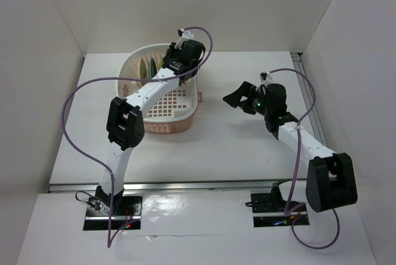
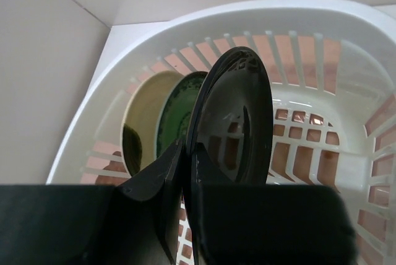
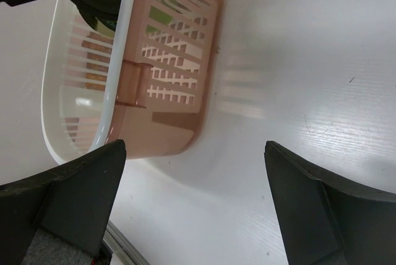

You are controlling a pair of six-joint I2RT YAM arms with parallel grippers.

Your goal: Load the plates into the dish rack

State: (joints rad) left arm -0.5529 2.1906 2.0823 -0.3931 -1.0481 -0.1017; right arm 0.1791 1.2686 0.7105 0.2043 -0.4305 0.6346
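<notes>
Table (image 1: 235,147): white, carrying your dish rack on its far left part.
Dish rack (image 1: 167,127): pale pink basket with slotted walls and a grid floor; your left arm reaches in over it.
Right tool (image 3: 195,203): jaws spread wide and holding nothing, hanging above bare table just right of the rack.
Left tool (image 2: 185,184): nearly closed, pinching the black plate (image 2: 238,129) by its near rim.
Black plate: glossy, on edge inside the rack (whether it touches the floor, you can't tell).
Blue-green plate (image 2: 176,116): on edge just behind it.
Cream plate (image 2: 142,107): on edge beside the rack's wall, with a dark mark low on its face.
</notes>
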